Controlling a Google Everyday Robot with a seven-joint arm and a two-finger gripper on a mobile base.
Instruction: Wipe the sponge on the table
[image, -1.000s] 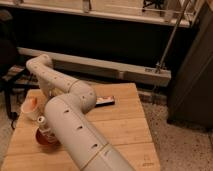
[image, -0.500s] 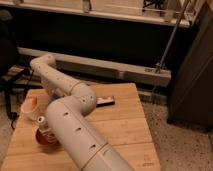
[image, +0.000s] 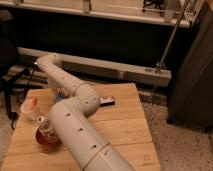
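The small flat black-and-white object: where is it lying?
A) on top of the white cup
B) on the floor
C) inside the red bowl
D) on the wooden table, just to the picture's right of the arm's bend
D: the flat black-and-white object lies on the table, right beside the bend of the arm. The end effector is hidden behind the arm's far end, over the table's far left part.
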